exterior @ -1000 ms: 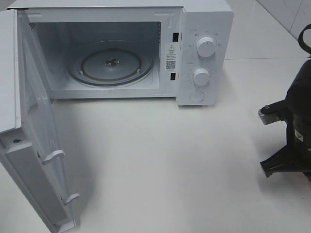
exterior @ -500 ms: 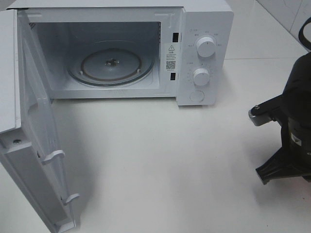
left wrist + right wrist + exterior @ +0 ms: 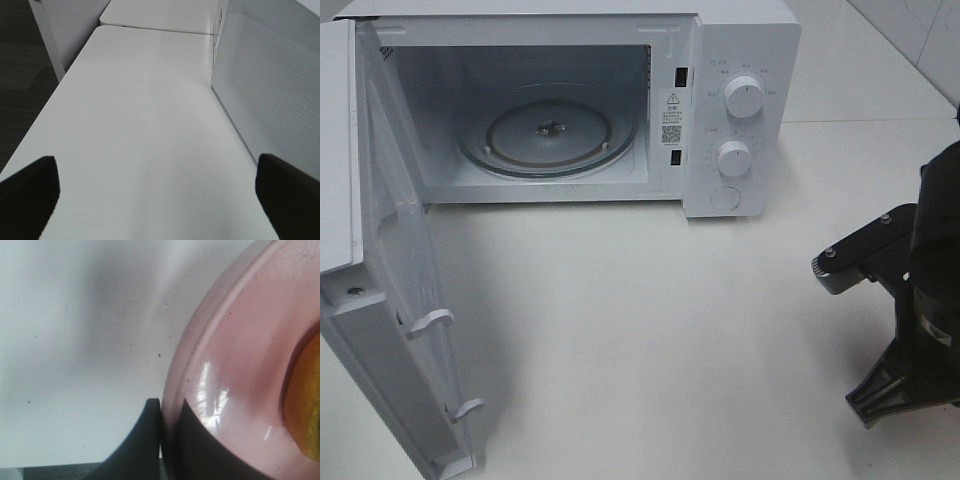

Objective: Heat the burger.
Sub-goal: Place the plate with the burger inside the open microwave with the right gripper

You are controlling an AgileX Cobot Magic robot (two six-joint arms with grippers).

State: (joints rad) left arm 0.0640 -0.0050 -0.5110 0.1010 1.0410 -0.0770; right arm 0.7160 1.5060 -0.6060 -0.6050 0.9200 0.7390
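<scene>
Compared with a second ago, the black right arm has come further into the high view from its right edge. It now sits higher over the flat white counter. The boxy white microwave oven has not moved.

The right arm's fingers are pressed together on the rim of the round glossy pink plate, one finger outside the rim and one inside. Of the burger, only a golden-orange sliver shows, on the plate's inner part at the edge of the right wrist view. In the high view the burger cannot be seen.

The microwave's white door stands swung wide on the left, reaching out over the counter. Inside lies the round clear glass turntable. Two white round knobs sit on the panel on the right.

The left arm's fingers are spread wide and hold nothing. They hang above the counter beside the microwave's perforated white side wall.
</scene>
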